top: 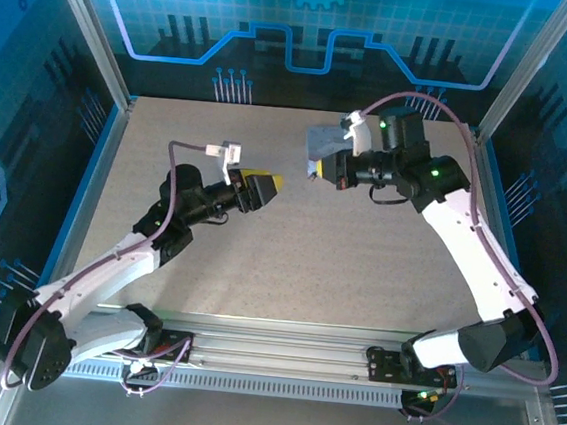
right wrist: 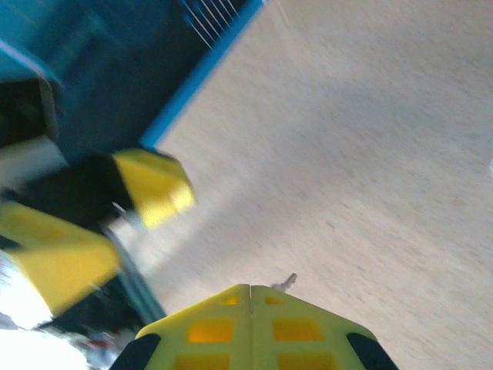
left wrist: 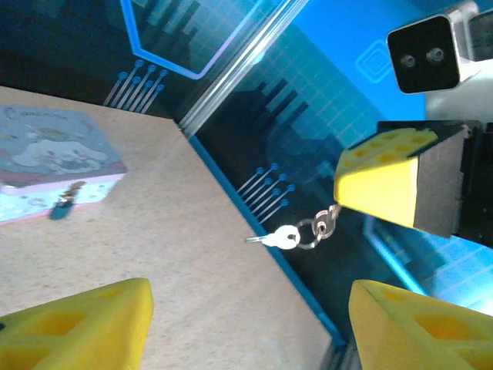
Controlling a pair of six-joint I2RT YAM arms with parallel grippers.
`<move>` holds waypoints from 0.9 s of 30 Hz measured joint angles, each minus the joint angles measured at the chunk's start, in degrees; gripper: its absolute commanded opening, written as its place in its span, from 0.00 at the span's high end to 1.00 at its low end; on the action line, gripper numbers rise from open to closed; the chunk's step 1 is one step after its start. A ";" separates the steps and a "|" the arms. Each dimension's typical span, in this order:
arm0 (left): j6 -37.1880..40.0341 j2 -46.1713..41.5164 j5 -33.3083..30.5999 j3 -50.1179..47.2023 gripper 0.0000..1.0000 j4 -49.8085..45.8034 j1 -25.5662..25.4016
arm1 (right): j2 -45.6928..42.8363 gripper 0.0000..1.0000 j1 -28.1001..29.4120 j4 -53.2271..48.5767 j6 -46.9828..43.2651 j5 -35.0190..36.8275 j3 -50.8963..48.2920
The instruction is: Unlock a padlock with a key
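The only writing is a line of pale cursive along the top of the lid of the tin [left wrist: 54, 154], too small to read. Below it is a white cartoon figure on a light blue ground. The tin is a lavender rectangular box with its lid closed, so its contents are hidden. It lies on the bench [left wrist: 192, 254] in the upper left of the left wrist view.

The padlock [left wrist: 62, 206] hangs at the tin's front side, by the lid's edge. It is tiny, dark and bluish, with a small brownish piece just above it; finer detail cannot be made out.

The key [left wrist: 279, 239] is a small, thin silver piece with a round head, its blade pointing left. It hangs in the air at mid-frame from a ring [left wrist: 308, 231], well apart from the padlock.

The right pincer [right wrist: 250, 297] is pressed fully closed, its yellow pads meeting. It holds the key by the ring end, with a bit of metal poking out at the tips.

The left pincer [left wrist: 250, 308] stands wide apart and grips nothing, and the key hangs just beyond its gap.
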 measured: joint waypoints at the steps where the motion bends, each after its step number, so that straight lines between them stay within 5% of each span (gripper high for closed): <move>1: 1.42 -0.26 0.00 0.00 0.29 -1.14 0.00 | 0.17 1.00 1.07 -1.90 -2.21 1.99 0.28; 6: 7.06 -0.44 3.98 -0.70 0.27 -2.47 0.00 | 0.59 1.00 4.39 -7.41 -12.66 5.60 0.61; 13: 8.61 2.64 17.40 -1.42 0.34 6.40 -0.96 | -1.36 1.00 4.07 -6.99 -22.95 -2.45 0.61; 27: -0.57 10.23 22.86 -1.27 0.48 24.26 -2.25 | -2.51 1.00 -2.40 5.35 -14.99 -22.56 -4.96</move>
